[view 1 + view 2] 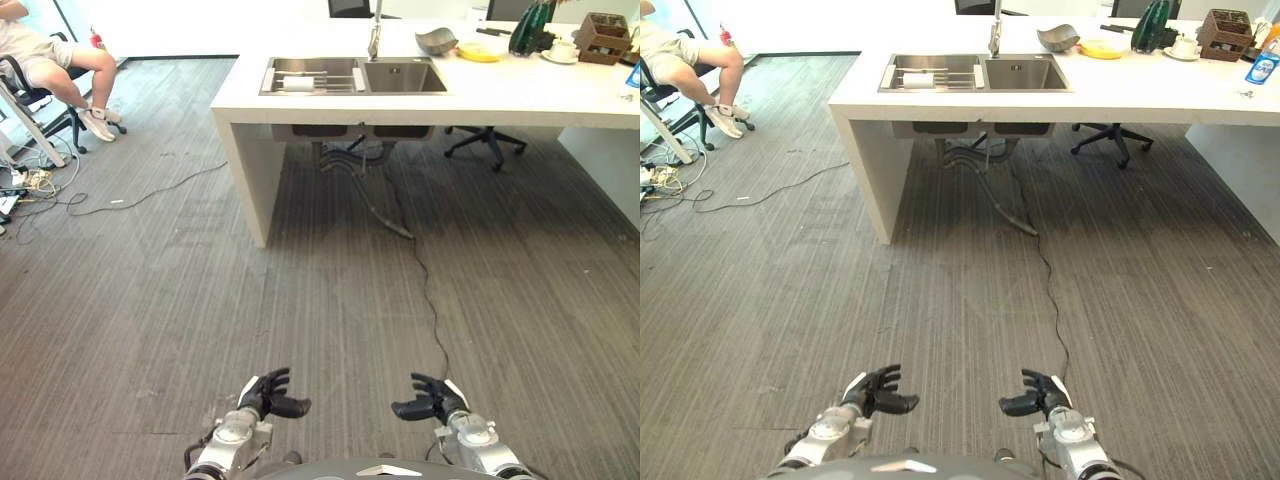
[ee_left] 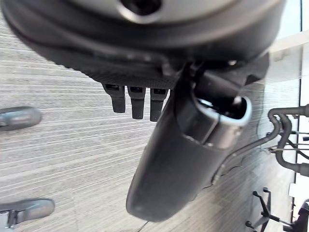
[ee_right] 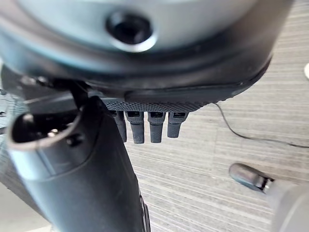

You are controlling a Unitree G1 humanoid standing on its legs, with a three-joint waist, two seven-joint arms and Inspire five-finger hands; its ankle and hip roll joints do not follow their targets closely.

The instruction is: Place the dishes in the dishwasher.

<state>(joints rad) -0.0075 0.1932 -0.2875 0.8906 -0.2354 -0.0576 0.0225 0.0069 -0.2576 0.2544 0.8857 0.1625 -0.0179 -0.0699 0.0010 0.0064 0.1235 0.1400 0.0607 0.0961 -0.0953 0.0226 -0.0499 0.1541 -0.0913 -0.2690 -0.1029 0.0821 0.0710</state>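
Hands: your left hand (image 1: 268, 393) and right hand (image 1: 430, 399) hang low over the grey floor (image 1: 330, 300), well short of the counter, thumbs pointing toward each other.
Left hand state: fingers loosely relaxed and apart from the thumb, nothing in it; you can check this in its wrist view (image 2: 137, 101).
Right hand state: the same, fingers (image 3: 149, 126) relaxed in a row, thumb out, nothing held.
Counter: you face a white counter (image 1: 420, 100), far from both hands, with a double steel sink (image 1: 355, 76) set in it and a tap (image 1: 374, 35) behind the sink.
Dishes: they sit on the counter to the right of the sink: a grey bowl (image 1: 436, 41), a yellow dish (image 1: 479, 52) beside it, then a cup on a saucer (image 1: 561, 50).
Other counter items: a dark green object (image 1: 528, 30) and a brown basket (image 1: 603, 38) stand near the cup.
Under counter: grey hoses (image 1: 360, 175) drop from the sink to the floor.
Left of counter: a person (image 1: 55, 65) sits on a chair, well apart from it.
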